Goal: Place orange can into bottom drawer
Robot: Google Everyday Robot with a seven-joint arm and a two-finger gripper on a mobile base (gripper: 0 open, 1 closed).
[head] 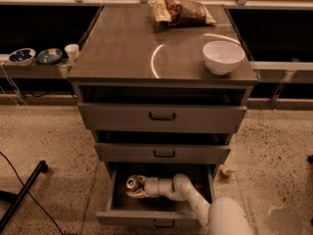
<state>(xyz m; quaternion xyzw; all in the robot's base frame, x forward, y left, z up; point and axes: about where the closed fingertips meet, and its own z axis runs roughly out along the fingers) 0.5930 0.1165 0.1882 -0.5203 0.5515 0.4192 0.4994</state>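
Note:
The bottom drawer (156, 215) is pulled open below the two shallower drawers. The orange can (132, 182) stands upright inside the drawer at the left, its silver end facing up. My gripper (137, 186) reaches into the drawer from the lower right, with its fingers on either side of the can. The white arm (183, 192) runs from the can back to the bottom right corner of the view.
A white bowl (223, 57) and a crinkled chip bag (182, 11) sit on the cabinet top (127, 48). Small bowls (22, 56) and a cup (72, 52) stand on a ledge at the left. A dark pole (22, 194) and cable lie on the floor at lower left.

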